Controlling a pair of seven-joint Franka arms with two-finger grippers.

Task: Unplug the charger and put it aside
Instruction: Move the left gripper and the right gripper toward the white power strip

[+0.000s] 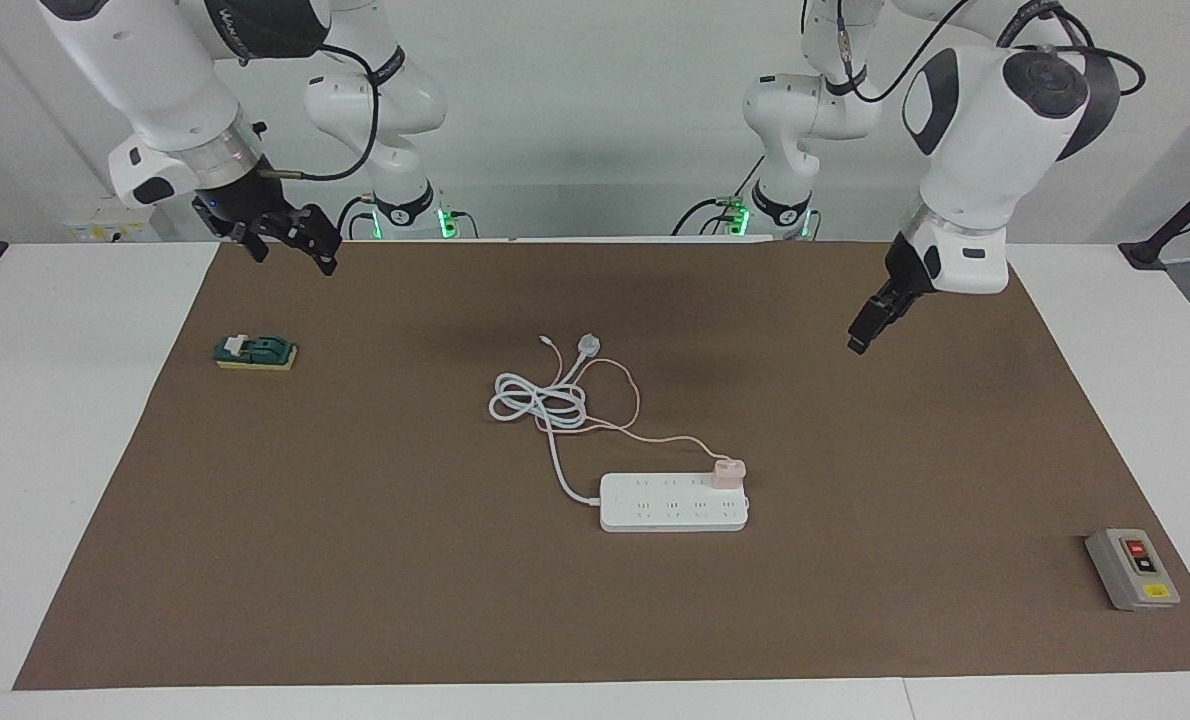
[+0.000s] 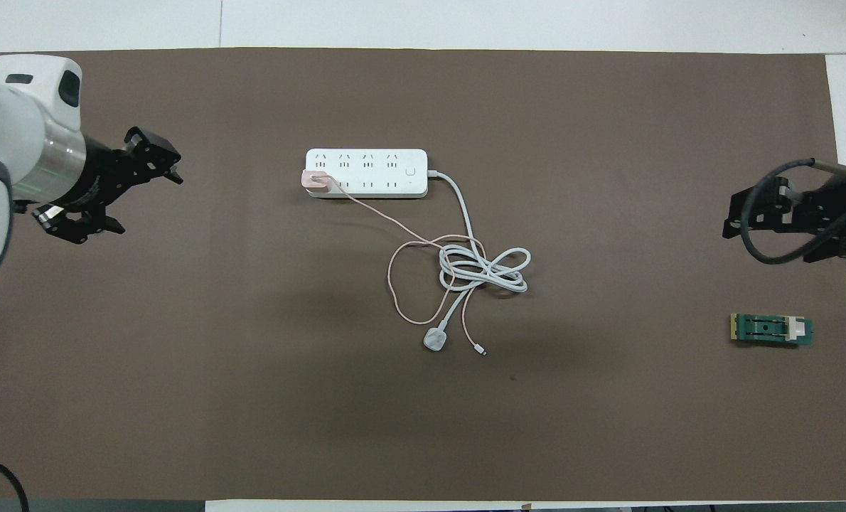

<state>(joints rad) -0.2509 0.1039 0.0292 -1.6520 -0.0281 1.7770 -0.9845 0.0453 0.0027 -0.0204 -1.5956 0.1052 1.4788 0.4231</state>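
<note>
The charger (image 1: 728,471) is a small pale-pink cube plugged into the white power strip (image 1: 655,512), at the strip's end toward the left arm. It also shows in the overhead view (image 2: 316,181), on the strip (image 2: 377,162). Its thin pink cable (image 2: 394,277) runs toward the robots and loops through the strip's coiled white cord (image 2: 487,267). My left gripper (image 1: 863,338) hangs open and empty over the mat toward the left arm's end (image 2: 142,199). My right gripper (image 1: 290,248) hangs open and empty over the mat toward the right arm's end (image 2: 730,217).
The strip's white plug (image 1: 588,346) lies loose on the brown mat (image 1: 355,560), nearer to the robots than the coil. A green and yellow block (image 1: 255,352) lies toward the right arm's end. A grey switch box (image 1: 1132,568) sits toward the left arm's end.
</note>
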